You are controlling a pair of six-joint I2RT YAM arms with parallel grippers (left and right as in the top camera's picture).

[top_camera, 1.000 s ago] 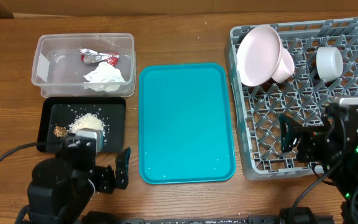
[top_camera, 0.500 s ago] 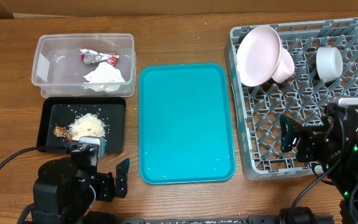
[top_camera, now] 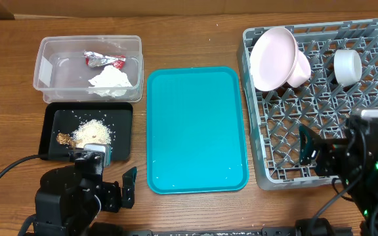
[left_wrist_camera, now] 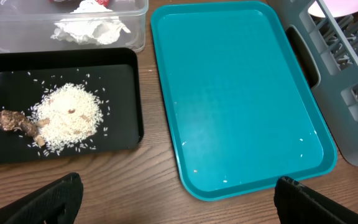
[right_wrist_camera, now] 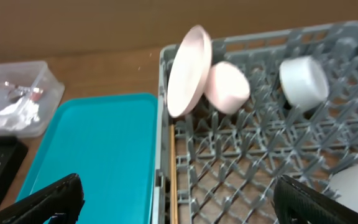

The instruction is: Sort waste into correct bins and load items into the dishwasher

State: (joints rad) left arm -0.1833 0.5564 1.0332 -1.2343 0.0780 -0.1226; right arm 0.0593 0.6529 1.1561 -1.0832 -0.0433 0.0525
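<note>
The worktop [top_camera: 195, 39] carries the rack [top_camera: 320, 131] at right, a teal tray [top_camera: 195, 128] in the middle, the tub [top_camera: 44, 62] and black tray [top_camera: 52, 124] at left. The left end effector [left_wrist_camera: 178, 183] and right end effector [right_wrist_camera: 176, 183] are spread wide, empty. Plate [top_camera: 271, 59], bowl [top_camera: 302, 69] and cup [top_camera: 348, 65] stand in the rack; napkin [top_camera: 112, 80] and wrapper [top_camera: 102, 60] in the tub; rice [top_camera: 94, 131] and lump [top_camera: 63, 138] in the black tray.

black left arm [top_camera: 67, 200] with a black cable [top_camera: 5, 172], black right arm [top_camera: 359, 157] with a green light [top_camera: 375, 165], black fingers [top_camera: 129, 178]
</note>
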